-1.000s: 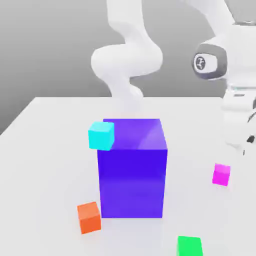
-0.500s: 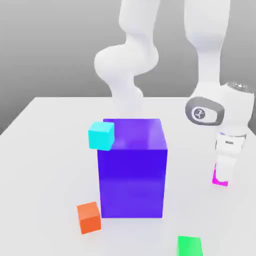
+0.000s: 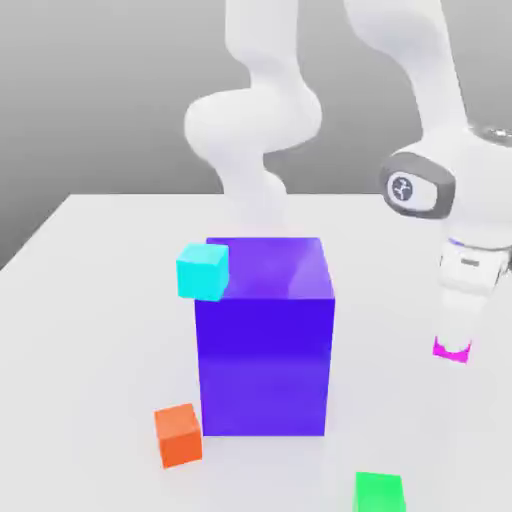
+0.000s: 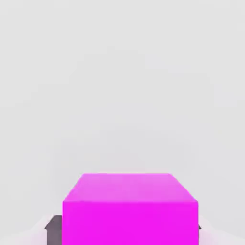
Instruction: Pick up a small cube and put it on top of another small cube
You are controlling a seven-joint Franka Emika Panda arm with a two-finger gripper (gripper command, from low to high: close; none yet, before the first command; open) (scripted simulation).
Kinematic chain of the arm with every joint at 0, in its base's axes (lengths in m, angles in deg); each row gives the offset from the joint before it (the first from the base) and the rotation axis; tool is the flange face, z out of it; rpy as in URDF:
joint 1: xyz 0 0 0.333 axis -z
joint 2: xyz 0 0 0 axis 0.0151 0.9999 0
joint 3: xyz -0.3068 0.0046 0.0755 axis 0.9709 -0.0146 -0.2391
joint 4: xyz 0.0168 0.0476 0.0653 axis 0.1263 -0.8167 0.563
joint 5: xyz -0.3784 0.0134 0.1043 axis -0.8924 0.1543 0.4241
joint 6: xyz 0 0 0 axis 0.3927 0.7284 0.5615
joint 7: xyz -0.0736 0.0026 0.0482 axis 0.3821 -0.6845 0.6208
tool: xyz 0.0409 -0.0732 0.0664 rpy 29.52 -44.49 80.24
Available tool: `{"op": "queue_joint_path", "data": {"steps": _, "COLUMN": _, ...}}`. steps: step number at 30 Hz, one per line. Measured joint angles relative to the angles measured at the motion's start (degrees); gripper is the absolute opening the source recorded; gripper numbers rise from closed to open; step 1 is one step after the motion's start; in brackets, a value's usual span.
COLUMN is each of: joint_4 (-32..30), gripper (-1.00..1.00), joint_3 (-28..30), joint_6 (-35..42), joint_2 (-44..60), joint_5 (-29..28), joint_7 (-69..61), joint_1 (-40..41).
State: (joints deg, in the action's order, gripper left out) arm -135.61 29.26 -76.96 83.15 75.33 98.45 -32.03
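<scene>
The gripper [image 3: 452, 345] points straight down at about three o'clock from the big blue-purple cube [image 3: 265, 340] in the exterior view, its fingers closed narrow on the small cube [image 3: 451, 351], a bright magenta-pink block of which just the lower edge peeks out beneath the white fingers there; in the hand view the small cube [image 4: 130, 210] sits squarely between the dark finger pads [image 4: 53, 228], which press against both of its sides, with plain pale table [image 4: 122, 86] beyond it; seen from outside, the held cube appears to hang slightly above the white table [image 3: 90, 330], though contact with the surface cannot be ruled out; the arm's wrist rises above the gripper toward twelve o'clock and the rest of the arm curls behind the big cube; a cyan cube [image 3: 203, 271] sits against the big cube's upper corner at ten o'clock; an orange cube [image 3: 179, 435] rests on the table at seven o'clock, just beside the big cube's base; a green cube [image 3: 380, 492] lies at five o'clock, near the frame's lower edge.
</scene>
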Motion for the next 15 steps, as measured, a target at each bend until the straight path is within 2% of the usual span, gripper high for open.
{"op": "queue_joint_path", "data": {"steps": 7, "joint_4": 14.45, "gripper": -1.00, "joint_3": 8.26, "joint_6": 9.19, "joint_2": 5.11, "joint_5": 2.44, "joint_7": -8.77, "joint_1": 10.94}}
{"op": "queue_joint_path", "data": {"steps": 11, "joint_4": 16.88, "gripper": -1.00, "joint_3": 8.85, "joint_6": 4.70, "joint_2": 12.01, "joint_5": 3.41, "joint_7": -10.51, "joint_1": 13.00}}
{"op": "queue_joint_path", "data": {"steps": 12, "joint_4": 17.04, "gripper": 1.00, "joint_3": 8.79, "joint_6": 3.17, "joint_2": 13.71, "joint_5": 3.59, "joint_7": -10.66, "joint_1": 13.13}}
{"op": "queue_joint_path", "data": {"steps": 15, "joint_4": 17.04, "gripper": 1.00, "joint_3": 8.79, "joint_6": 3.17, "joint_2": 13.71, "joint_5": 3.59, "joint_7": -10.66, "joint_1": 13.13}}
